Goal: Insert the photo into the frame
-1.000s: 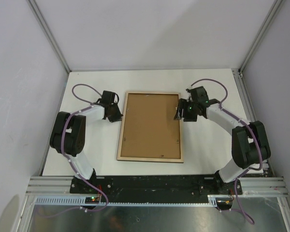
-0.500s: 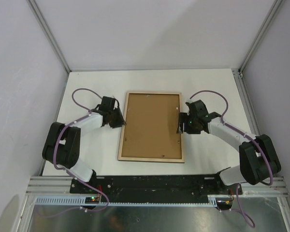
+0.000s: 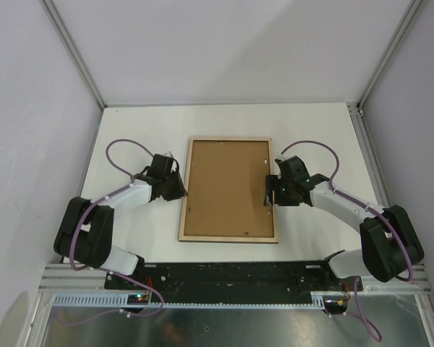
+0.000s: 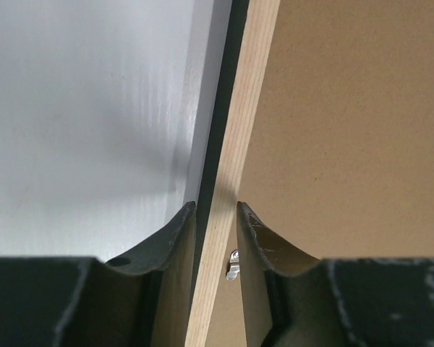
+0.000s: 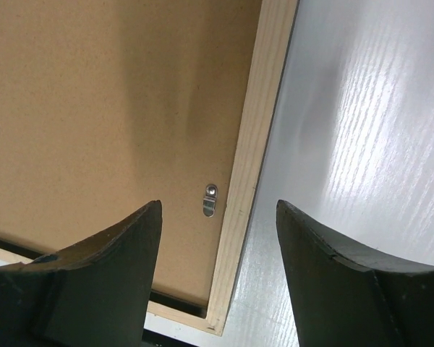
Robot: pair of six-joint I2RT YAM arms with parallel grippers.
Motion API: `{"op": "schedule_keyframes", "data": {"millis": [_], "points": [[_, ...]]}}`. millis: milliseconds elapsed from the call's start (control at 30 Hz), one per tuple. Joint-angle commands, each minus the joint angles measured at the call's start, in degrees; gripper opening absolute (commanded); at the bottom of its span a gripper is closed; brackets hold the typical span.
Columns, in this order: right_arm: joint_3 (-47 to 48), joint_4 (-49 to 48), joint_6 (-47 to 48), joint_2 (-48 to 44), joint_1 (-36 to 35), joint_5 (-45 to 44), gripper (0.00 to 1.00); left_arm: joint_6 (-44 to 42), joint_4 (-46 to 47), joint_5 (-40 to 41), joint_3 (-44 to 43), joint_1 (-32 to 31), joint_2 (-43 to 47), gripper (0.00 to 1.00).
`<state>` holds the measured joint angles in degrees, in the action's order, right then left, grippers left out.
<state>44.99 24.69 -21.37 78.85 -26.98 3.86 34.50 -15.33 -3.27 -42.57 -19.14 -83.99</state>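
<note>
One frame (image 3: 228,238) lies flat at the middle of the white desk (image 3: 315,134), reverse side up, so its pale wood rails show as a border around one brown backing board (image 3: 226,186) set inside them. Two arms reach in from the near edge, one to each long side of the frame, each trailing one purple cable (image 3: 123,146). The left end effector (image 3: 176,188) sits over the frame's left rail; in its wrist view its two fingers (image 4: 168,237) stand a little apart, jaws partly open and holding nothing, with the wood rail running through the narrow gap between them and one small metal clip (image 4: 233,264) showing beside the rail on the board. The right end effector (image 3: 269,189) hovers over the right rail near its near half, its two fingers (image 5: 105,278) spread wide and empty. Between them shows the right rail, a second clip (image 5: 210,199) on the board just inside it, and one near corner of the frame resting on the desk. A dark strip runs along the inside of the near rail there.
</note>
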Motion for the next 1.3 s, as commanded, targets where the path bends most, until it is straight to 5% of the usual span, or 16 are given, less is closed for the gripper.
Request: {"op": "schedule_keyframes", "data": {"millis": [0,1267], "points": [[-1.2,-1.8,-0.9,-1.0,-1.3,-1.9,0.68,0.2,0.7,2.9,2.1,-0.4,3.9,0.32],[-5.4,-3.5,-1.4,0.7,-5.2,-5.2,0.54,2.7,2.6,5.2,5.1,-0.4,3.7,0.30]]}}
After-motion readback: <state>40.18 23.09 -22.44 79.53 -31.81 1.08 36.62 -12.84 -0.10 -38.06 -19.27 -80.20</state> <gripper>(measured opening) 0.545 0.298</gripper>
